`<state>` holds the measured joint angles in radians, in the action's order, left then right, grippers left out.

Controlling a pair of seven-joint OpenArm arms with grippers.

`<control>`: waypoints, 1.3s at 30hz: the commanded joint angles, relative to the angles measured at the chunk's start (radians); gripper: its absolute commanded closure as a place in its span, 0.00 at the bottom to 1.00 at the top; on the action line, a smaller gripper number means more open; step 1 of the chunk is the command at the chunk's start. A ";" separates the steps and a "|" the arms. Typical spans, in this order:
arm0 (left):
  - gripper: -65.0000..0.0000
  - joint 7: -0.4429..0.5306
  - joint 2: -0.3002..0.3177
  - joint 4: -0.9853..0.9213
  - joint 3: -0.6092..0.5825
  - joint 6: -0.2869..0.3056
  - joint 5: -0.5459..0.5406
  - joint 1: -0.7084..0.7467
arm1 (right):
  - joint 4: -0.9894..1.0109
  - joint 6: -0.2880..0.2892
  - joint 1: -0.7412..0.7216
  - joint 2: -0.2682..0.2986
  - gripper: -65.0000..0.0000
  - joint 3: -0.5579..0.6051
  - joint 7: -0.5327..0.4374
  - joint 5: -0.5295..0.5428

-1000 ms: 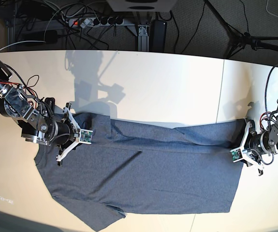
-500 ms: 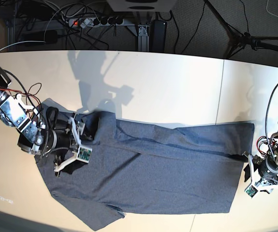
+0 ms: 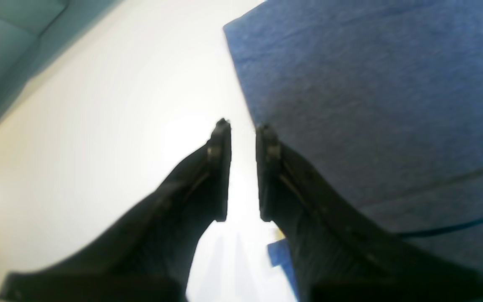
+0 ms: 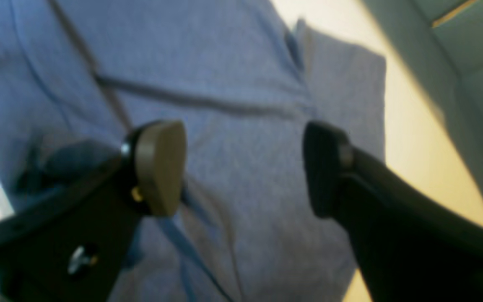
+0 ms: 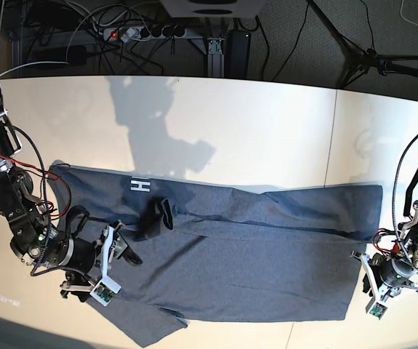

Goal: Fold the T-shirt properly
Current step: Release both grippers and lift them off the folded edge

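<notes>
The T-shirt (image 5: 230, 254) is spread flat on the white desk (image 5: 267, 131), toward its near edge, as a heathered blue-grey knit with a soft, matte weave. Long creases are seen running along the cloth, and a dark bunched fold (image 5: 154, 217) is raised near the far hem line. A scrap of white block lettering (image 5: 140, 186) is turned up at the far edge; the rest of the print is hidden. The long axis is laid across the desk, from one side edge toward the other. The lower sleeve (image 5: 147, 327) is cut off at the near edge of the base view.

The right gripper (image 4: 241, 167) is held over the cloth with its jaws set wide and nothing between them; one rounded tan pad (image 4: 159, 165) is visible. The left gripper (image 3: 242, 130) is seen at the hem corner, its black fingers drawn narrow with only bare desk in the gap. Both wrist views are blurred.
</notes>
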<state>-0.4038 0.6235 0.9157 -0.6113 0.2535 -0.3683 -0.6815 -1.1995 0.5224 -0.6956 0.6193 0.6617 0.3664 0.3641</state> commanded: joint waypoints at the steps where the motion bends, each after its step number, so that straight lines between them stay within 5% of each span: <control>1: 0.83 0.014 0.012 0.012 0.011 -0.021 0.000 -0.035 | -0.003 0.004 -0.031 0.014 0.35 -0.014 -0.020 0.006; 7: 0.85 0.001 -0.015 0.012 0.011 -0.027 -0.005 -0.029 | 0.029 0.001 -0.005 0.009 0.40 -0.014 -0.017 0.108; 8: 0.90 -0.002 -0.022 0.012 0.011 -0.039 -0.014 -0.027 | 0.035 0.001 -0.001 0.007 0.51 -0.014 -0.017 0.116; 10: 1.00 -0.005 -0.034 0.012 0.011 -0.071 -0.016 -0.020 | 0.048 -0.002 0.007 0.000 0.92 -0.014 -0.016 0.115; 11: 1.00 -0.006 -0.037 0.012 0.011 -0.074 -0.013 -0.018 | 0.055 -0.002 0.013 -0.002 1.00 -0.014 -0.006 0.116; 23: 1.00 -0.205 -0.134 0.011 0.181 0.005 -0.175 0.057 | 0.212 -0.029 0.068 -0.047 1.00 -0.022 0.023 0.219; 39: 1.00 -0.254 -0.188 -0.066 0.194 0.005 -0.105 0.197 | 0.368 -0.029 0.166 -0.083 1.00 -0.113 0.039 0.220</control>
<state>-0.5777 0.4232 0.8597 -0.4175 0.2592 -0.5034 -0.4824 -0.8330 0.5083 -0.5255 0.5236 0.5488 0.3523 0.6067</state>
